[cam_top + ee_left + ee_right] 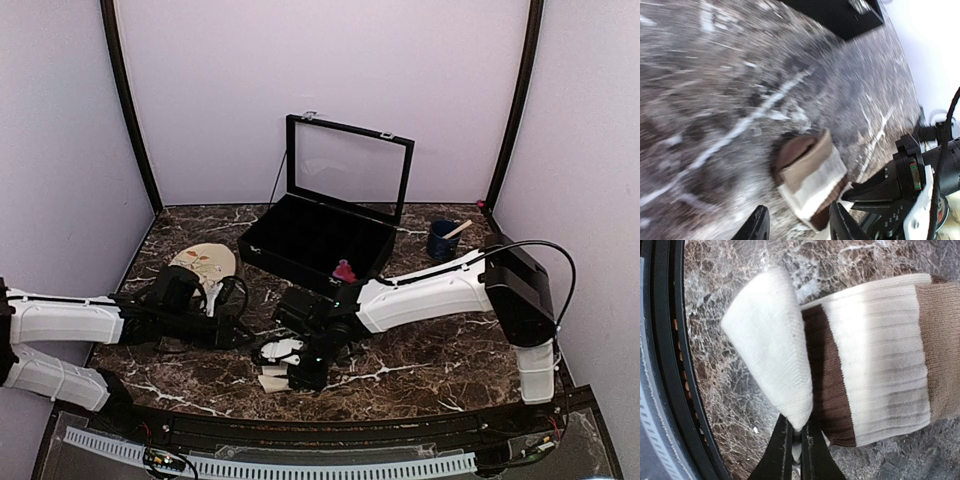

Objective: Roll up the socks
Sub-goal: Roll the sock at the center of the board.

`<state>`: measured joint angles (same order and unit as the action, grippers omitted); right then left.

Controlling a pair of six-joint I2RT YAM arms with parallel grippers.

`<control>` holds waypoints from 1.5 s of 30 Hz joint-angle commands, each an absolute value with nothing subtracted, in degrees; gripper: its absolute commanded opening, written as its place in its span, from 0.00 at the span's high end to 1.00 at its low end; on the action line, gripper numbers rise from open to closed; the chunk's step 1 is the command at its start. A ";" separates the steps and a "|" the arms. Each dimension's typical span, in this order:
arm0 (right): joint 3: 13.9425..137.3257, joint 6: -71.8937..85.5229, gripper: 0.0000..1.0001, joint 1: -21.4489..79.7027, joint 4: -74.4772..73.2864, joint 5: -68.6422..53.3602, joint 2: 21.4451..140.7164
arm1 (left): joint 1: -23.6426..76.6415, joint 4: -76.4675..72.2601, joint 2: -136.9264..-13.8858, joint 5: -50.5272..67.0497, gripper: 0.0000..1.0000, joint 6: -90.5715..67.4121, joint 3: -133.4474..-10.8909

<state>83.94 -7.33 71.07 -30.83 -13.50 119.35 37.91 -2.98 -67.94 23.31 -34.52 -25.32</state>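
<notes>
The cream-beige sock (880,355) with dark brown bands lies on the marble table, partly rolled into a short bundle (810,172). My right gripper (796,432) is shut on the sock's cream end, which folds up over the fingers. My left gripper (797,210) is open, with its fingertips above the table, short of the bundle and not touching it. In the top view only my right gripper is at the sock (272,378) near the table's front edge. The magenta-pink sock (344,270) sits at the front rim of the black box.
An open black box (310,235) with a glass lid stands at the back centre. A round beige plate (207,262) lies at the left behind my left arm. A dark blue cup (443,241) holding a stick stands at the back right. The table's black front rail (665,365) is close.
</notes>
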 commanded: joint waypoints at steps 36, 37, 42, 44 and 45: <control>103.92 -2.28 1.00 59.35 -52.86 -43.13 135.30 | 73.89 4.93 -64.37 -13.60 0.58 -19.47 -30.11; 104.01 -2.28 1.00 59.26 -52.90 -43.22 135.39 | 74.26 4.96 -65.39 -13.30 0.58 -18.70 -30.72; 104.25 -2.37 1.00 59.18 -53.07 -43.77 135.66 | 75.40 4.68 -70.48 -12.97 0.56 -14.57 -33.38; 104.24 -2.44 1.00 59.15 -53.11 -43.93 135.77 | 75.41 4.26 -72.17 -12.65 0.55 -13.16 -34.23; 104.24 -2.52 1.00 59.15 -53.21 -44.00 135.79 | 75.37 4.26 -73.10 -12.63 0.55 -12.62 -34.62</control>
<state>103.15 -2.24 59.70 -51.70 -43.59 134.52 75.13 5.19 -71.29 -13.43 -16.80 -32.47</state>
